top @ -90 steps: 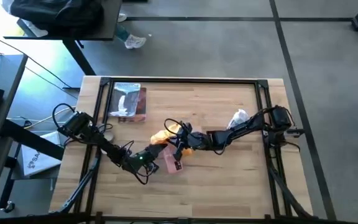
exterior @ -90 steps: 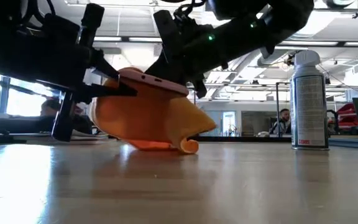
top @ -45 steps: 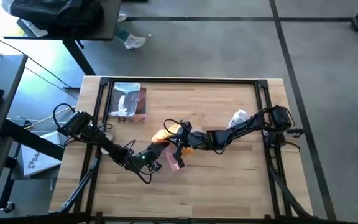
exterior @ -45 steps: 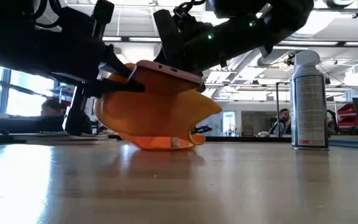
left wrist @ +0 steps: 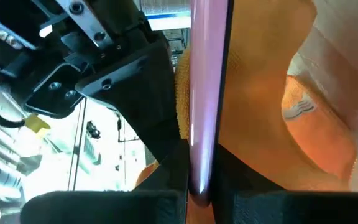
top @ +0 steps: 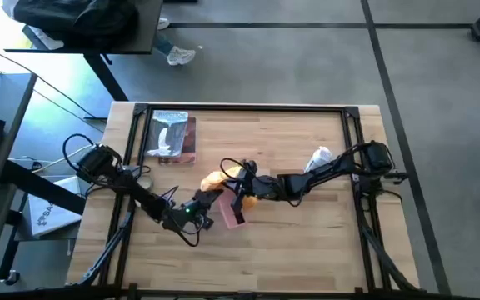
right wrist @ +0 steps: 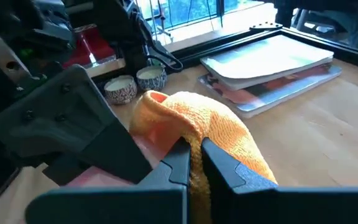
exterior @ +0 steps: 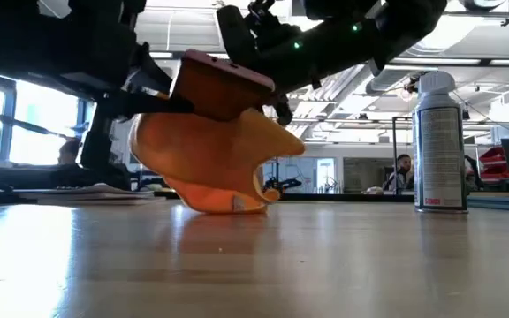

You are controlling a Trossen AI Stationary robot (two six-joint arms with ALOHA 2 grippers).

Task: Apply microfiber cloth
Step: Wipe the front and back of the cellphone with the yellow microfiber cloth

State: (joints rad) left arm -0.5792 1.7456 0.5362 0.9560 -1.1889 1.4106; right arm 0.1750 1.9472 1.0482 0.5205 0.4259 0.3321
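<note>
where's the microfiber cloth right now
In the high view the microfiber cloth is near the table's middle, pinched by the right gripper. It drapes against the pink-cased phone held by the left gripper; its lower folds touch the table.

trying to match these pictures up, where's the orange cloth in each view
High view: the cloth sits mid-table, between the two arms.
Low view: left of centre, hanging to the table under the pink phone.
Left wrist view: fills the side beyond the phone's edge.
Right wrist view: centre, pinched in the jaws.
Shared landmark: the phone.
</note>
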